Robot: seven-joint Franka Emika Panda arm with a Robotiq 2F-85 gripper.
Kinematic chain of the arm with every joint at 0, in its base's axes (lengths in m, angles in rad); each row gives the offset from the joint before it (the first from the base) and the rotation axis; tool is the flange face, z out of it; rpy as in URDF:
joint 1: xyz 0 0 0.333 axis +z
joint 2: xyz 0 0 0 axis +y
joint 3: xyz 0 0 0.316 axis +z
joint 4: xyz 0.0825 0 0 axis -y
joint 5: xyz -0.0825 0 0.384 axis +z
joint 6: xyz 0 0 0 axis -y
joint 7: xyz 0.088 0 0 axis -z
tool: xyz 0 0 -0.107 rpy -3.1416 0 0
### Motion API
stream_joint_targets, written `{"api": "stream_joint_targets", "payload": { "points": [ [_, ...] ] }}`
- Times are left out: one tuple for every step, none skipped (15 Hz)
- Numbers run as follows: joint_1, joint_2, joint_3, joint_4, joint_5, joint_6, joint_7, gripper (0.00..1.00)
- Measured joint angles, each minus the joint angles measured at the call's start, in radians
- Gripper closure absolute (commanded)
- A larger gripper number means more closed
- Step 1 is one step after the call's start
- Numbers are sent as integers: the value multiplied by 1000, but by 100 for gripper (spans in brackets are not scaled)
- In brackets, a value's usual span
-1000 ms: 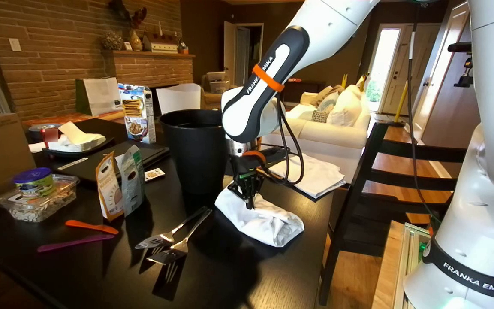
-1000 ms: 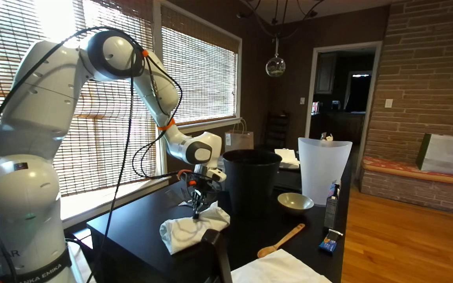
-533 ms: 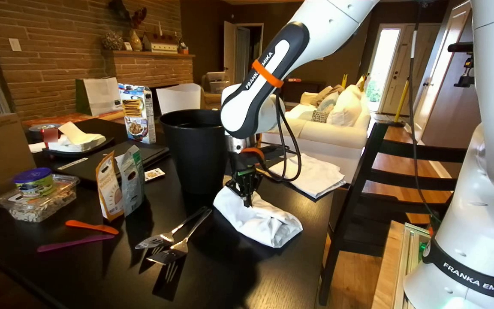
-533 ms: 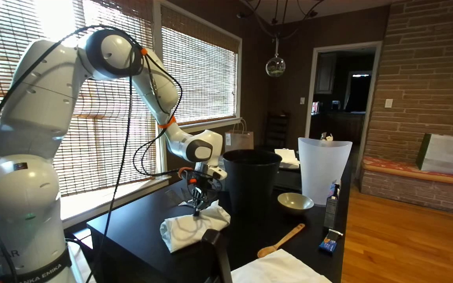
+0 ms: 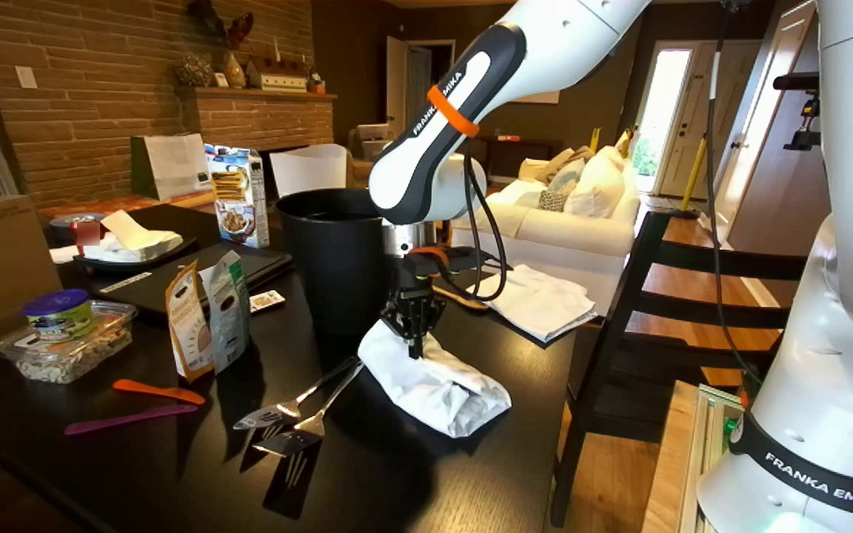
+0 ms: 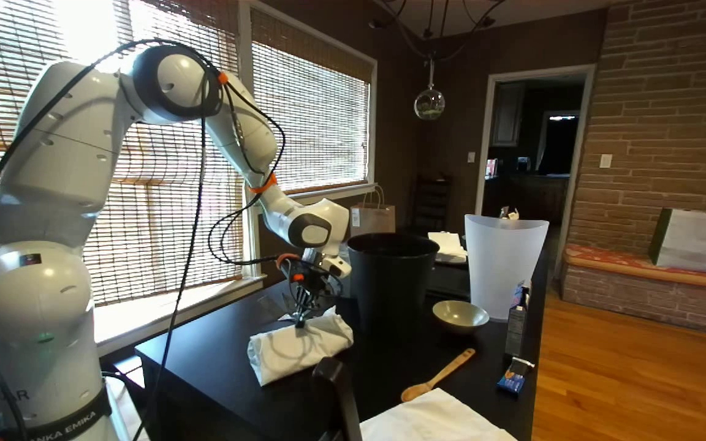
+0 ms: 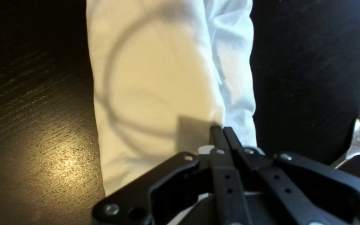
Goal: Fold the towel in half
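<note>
The white towel (image 5: 434, 392) lies on the black table as a folded, rumpled bundle beside the black bin; it also shows in an exterior view (image 6: 301, 352). In the wrist view the towel (image 7: 155, 78) is a long strip with a top layer on the left and a crumpled, bluish lower layer on the right. My gripper (image 5: 415, 349) points down at the towel's top, also in an exterior view (image 6: 299, 323). In the wrist view the fingertips (image 7: 222, 128) are pressed together at the top layer's edge. The pinched cloth itself is mostly hidden by the fingers.
The tall black bin (image 5: 334, 259) stands close behind the towel. Metal serving utensils (image 5: 300, 429) lie near it. A folded white cloth (image 5: 541, 300) lies by the table edge, near a dark chair (image 5: 634, 333). A bowl (image 6: 460, 315) and wooden spoon (image 6: 439, 376) also show.
The gripper and the towel have shifted together slightly, leftward in one exterior view. The towel's near end has moved with it. The gripper stays on the towel.
</note>
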Motion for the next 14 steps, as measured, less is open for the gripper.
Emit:
{"api": "stream_joint_targets", "payload": {
  "points": [
    [2,7,3,0,0,0,0,97],
    [5,16,5,0,0,0,0,97],
    [9,28,6,1,-2,2,0,97],
    [13,40,6,1,-4,6,0,97],
    [18,52,6,1,-10,12,0,97],
    [22,63,6,1,-17,18,1,97],
    [26,72,5,1,-30,27,2,97],
    [31,81,3,1,-44,35,3,97],
    [35,87,2,1,-56,42,3,96],
    [37,90,2,1,-67,48,3,94],
    [39,92,1,1,-76,50,3,71],
    [41,93,1,1,-84,50,3,69],
    [41,93,1,1,-89,50,3,67],
    [42,93,1,1,-92,49,3,60]
  ]
}}
